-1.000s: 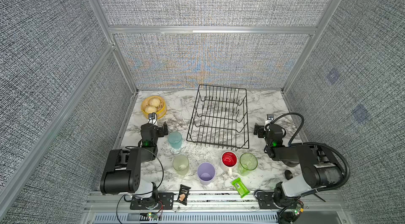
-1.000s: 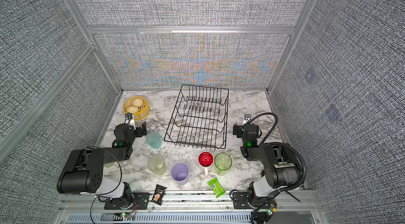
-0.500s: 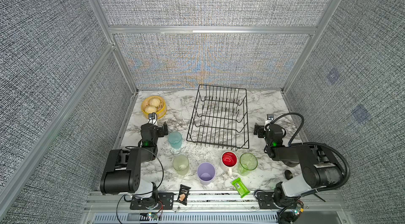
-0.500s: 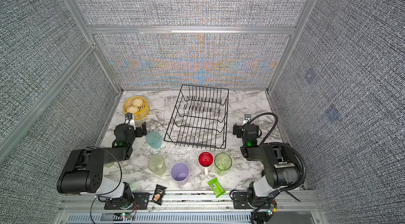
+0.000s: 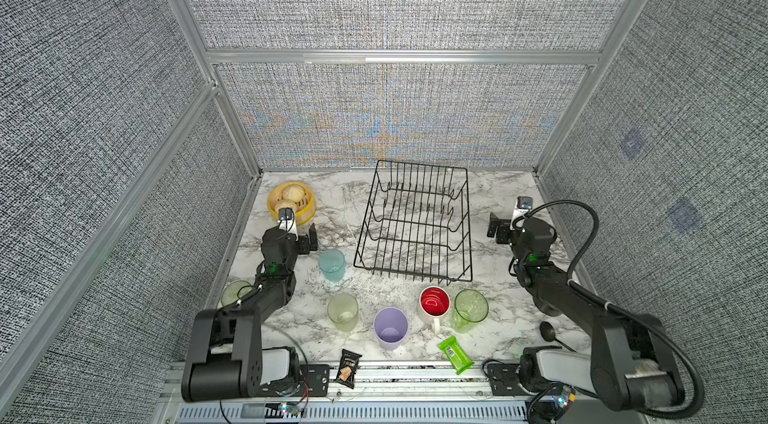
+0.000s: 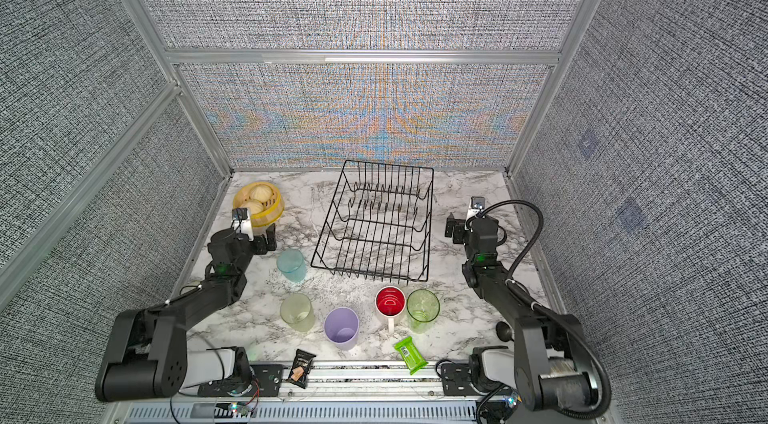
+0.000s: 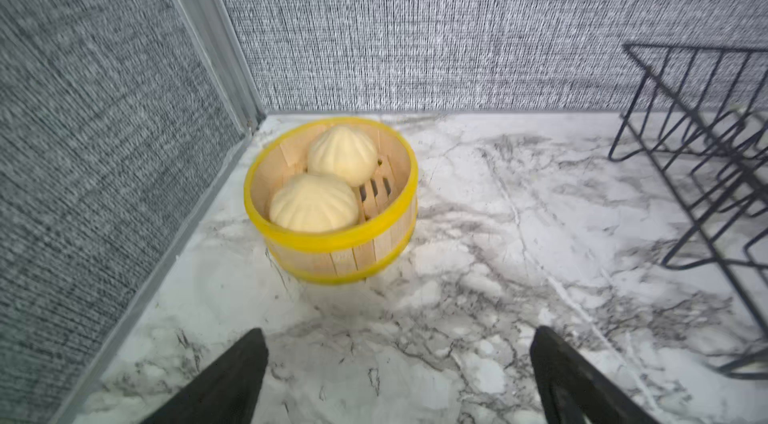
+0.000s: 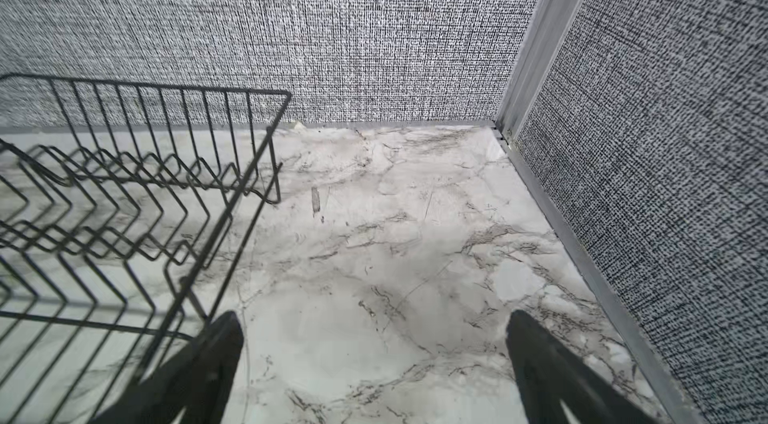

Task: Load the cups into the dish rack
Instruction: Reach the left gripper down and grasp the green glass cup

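Six mixed-colour cups (image 5: 390,328), black wire dish rack (image 5: 415,226), both end effectors (image 7: 399,330) (image 8: 374,314) spread

Bright, even light cast faint shadows on the marble table (image 5: 332,202), rainbow moiré rippled over the back wall (image 5: 386,119), and wrist views blurred slightly.

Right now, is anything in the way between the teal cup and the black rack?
Nothing visible. The teal cup stands upright on the bare table just left of the dish rack's near corner, and the rack is empty. The open left pincer is beside the cup, not touching it.
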{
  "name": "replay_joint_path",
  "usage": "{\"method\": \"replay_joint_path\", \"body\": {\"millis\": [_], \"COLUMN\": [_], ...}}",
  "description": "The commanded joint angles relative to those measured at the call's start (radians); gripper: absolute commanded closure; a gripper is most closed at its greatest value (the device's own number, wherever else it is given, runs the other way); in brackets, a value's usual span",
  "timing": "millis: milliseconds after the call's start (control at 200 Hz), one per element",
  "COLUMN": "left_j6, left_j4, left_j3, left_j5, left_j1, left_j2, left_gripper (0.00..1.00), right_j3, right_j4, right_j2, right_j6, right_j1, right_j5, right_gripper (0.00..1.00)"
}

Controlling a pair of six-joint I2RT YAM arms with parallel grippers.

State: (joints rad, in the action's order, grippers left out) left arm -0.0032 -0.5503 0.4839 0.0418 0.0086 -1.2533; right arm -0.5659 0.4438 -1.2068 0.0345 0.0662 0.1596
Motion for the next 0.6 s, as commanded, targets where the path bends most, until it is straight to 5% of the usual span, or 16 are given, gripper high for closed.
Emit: {"method": "replay_joint_path", "body": {"millis": [0, 120, 260, 370, 460, 595], "left_j6": [-0.016, -0.191, -0.498, -0.768, -0.744, -0.757], "left_j4": [0.333, 0.537, 0.729, 1.005, 1.149, 1.452], "left_j3": [0.105, 0.189, 0.226, 0.240, 0.269, 0.388], "left_j5": [0.028, -0.007, -0.046, -0.202, -0.249, -0.470], "left_j1": [-0.002, -0.002, -0.002, -0.001, 0.004, 0.004], "left_j2": [0.111, 0.226, 0.372, 0.483, 0.540, 0.495], "left_gripper": [0.01, 0.01, 0.01, 0.01, 0.01, 0.01], "right_j3": [-0.048, -0.146, -0.187, -0.196, -0.199, -0.207], "right_j4": [-0.260, -0.565, -0.638, -0.652, -0.666, -0.686], "right_j2": [0.088, 0.184, 0.242, 0.272, 0.282, 0.279], "right_j6": [0.132, 0.480, 0.428, 0.367, 0.326, 0.291], "right_j1": [0.000, -0.011, -0.031, 0.006, 0.049, 0.094], "right_j5": [0.046, 0.174, -0.036, -0.128, -0.182, -0.236], "right_gripper": [0.01, 0.01, 0.01, 0.02, 0.02, 0.03]}}
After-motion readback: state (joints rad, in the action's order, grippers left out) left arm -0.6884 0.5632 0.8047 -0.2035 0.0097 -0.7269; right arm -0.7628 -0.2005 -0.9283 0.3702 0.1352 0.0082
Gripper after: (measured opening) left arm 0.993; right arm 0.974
